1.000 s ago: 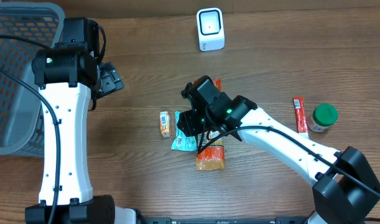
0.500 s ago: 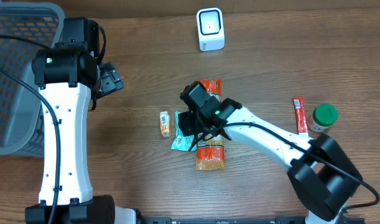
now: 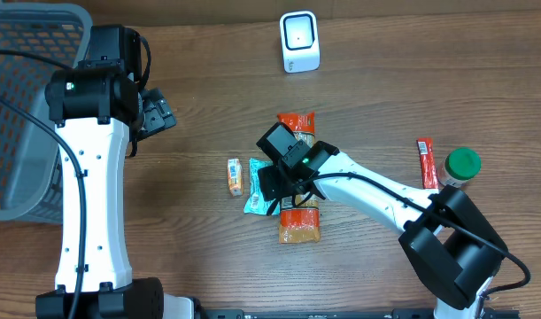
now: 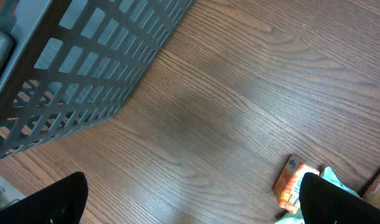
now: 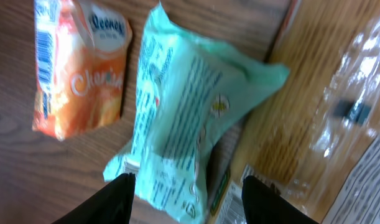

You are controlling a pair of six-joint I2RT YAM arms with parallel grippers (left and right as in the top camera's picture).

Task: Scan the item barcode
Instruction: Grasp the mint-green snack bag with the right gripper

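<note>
**Worktop holdings, three views**

1. Mint-green packet [image 5: 177, 124]: lies flat at mid-worktop [image 3: 208, 89], between a small orange sachet [image 5: 78, 74] and a long clear bag of orange snacks [image 3: 299, 221], with its edge against the bag. From overhead most of its left side shows past the right arm. The right wrist view shows its printed face.
2. Right pincer [image 5: 188, 196]: hidden under its own wrist from overhead. Up close its fingers stand apart on either side of the packet's near end, not clamped on it.
3. Left pincer [image 4: 193, 202]: spread wide over bare wood beside the grey basket [image 4: 84, 68], holding nothing. Its camera catches the sachet at the frame's lower right.
4. Scanner [image 3: 299, 42]: white, upright at the far edge, well apart from the packet. It appears in the overhead view only.
5. Red stick pack [image 3: 427, 164] and green-lidded jar [image 3: 459, 167]: side by side at the right, also overhead only.
</note>
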